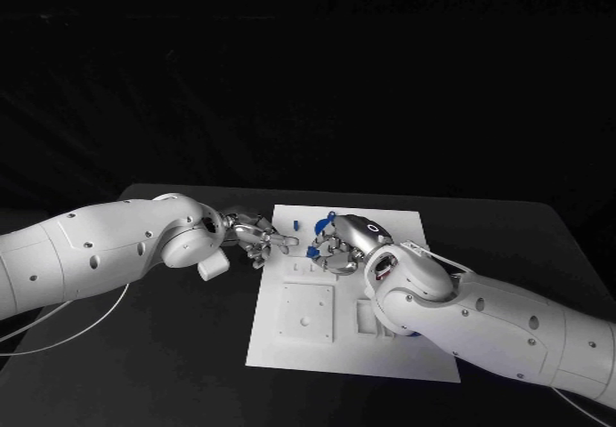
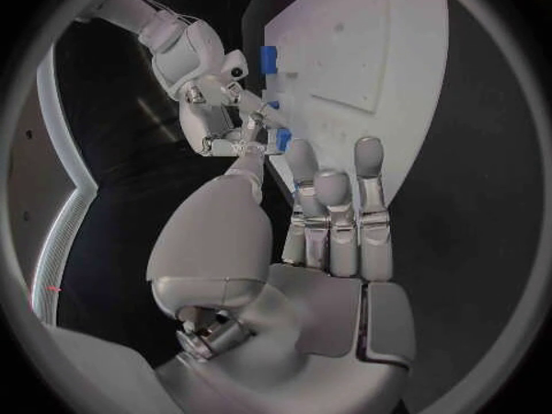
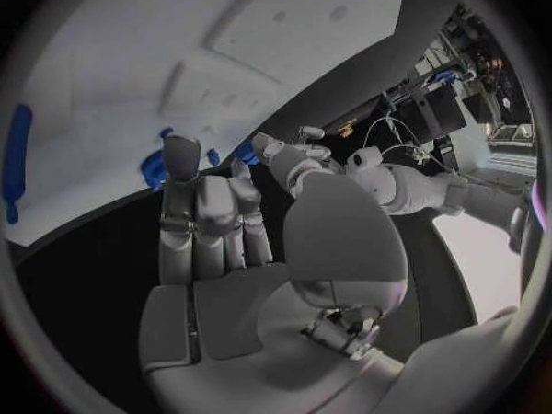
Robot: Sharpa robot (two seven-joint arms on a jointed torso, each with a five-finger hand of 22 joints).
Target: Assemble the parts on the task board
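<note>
The white task board (image 1: 336, 347) lies in the middle of the table. Both hands meet over its far left corner. My left hand (image 1: 257, 238) reaches in from the board's left edge and holds nothing. My right hand (image 1: 339, 242) hangs over the same spot with its fingers curled down, and a blue part (image 1: 314, 253) sits at its fingertips; whether it is gripped is hidden. Two more blue parts (image 1: 293, 224) (image 1: 328, 216) stand near the board's far edge. The right wrist view has the board (image 3: 138, 55) with a long blue part (image 3: 17, 161).
A raised square plate (image 1: 308, 311) and slotted recesses (image 1: 369, 318) occupy the board's near half. A white cable (image 1: 77, 334) trails from my left arm over the black table (image 1: 180, 356). My right forearm (image 1: 500, 329) covers the board's right side.
</note>
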